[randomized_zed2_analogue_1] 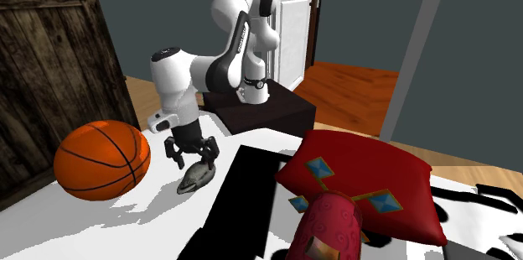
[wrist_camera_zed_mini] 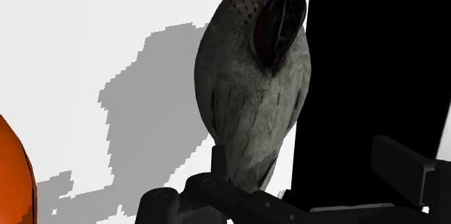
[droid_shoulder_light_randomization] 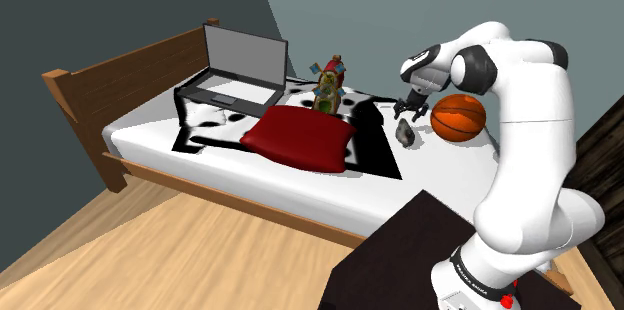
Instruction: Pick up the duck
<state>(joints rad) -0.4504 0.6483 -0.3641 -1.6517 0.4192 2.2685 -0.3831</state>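
- all-black two-finger gripper (randomized_zed2_analogue_1: 194, 158) points straight down over the bed. Fingers (wrist_camera_zed_mini: 401, 170) are spread apart, not clamped on anything.
- small grey-brown duck w/ a dark head (wrist_camera_zed_mini: 249, 107) sits right under the gripper, b/w the two fingers. Looks like the tips reach down to its back, but I can't really tell if either one touches it.
- duck lies on the white bed sheet (randomized_zed2_analogue_1: 109, 225), right at the edge of a black patch (randomized_zed2_analogue_1: 243, 200) of the cover, casting a shadow on the white.
- orange basketball w/ black seams (randomized_zed2_analogue_1: 100, 159) is near the duck, on the second exterior view's left, not touching it.
- dark red square cushion (droid_shoulder_light_randomization: 300, 138) lies further along the bed, past the black patch.
- colourful toy figure (droid_shoulder_light_randomization: 328, 83) stands just behind the cushion. An open grey laptop (droid_shoulder_light_randomization: 240, 68) is beside that, toward the brown wooden bed frame (droid_shoulder_light_randomization: 70, 93).
- white arm bends over from its dark box stand (randomized_zed2_analogue_1: 264, 111) next to the bed.
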